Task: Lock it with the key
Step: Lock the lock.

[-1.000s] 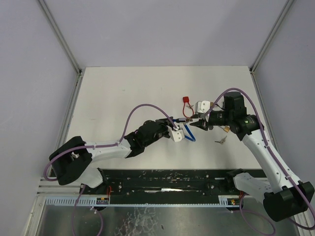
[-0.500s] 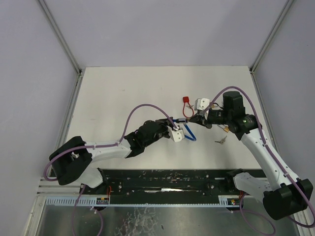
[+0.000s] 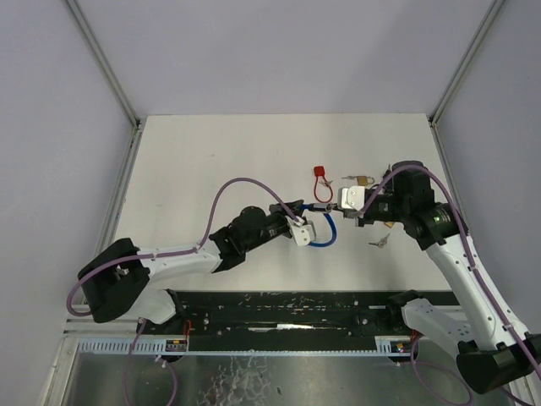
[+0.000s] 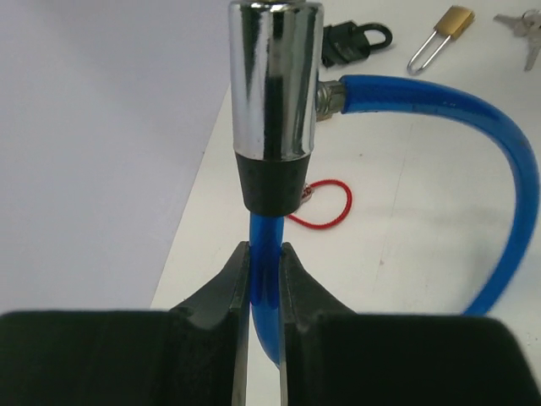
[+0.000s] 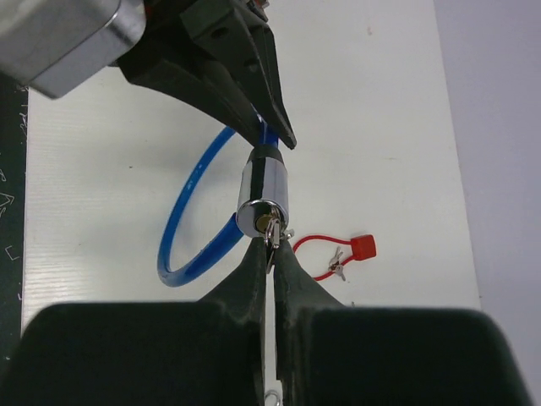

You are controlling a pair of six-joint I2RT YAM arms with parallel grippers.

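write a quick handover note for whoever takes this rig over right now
Left gripper: shut on the blue cable, just below the chrome cylinder.
Right gripper: shut on the key, which sits in the keyhole at the cylinder's end.
Done: cable lock held, key inserted; both cable ends appear seated in the cylinder.
Left: turn the key, then withdraw it. Whether it has turned yet cannot be told.
Lying nearby: red lock, brass padlock, loose keys.
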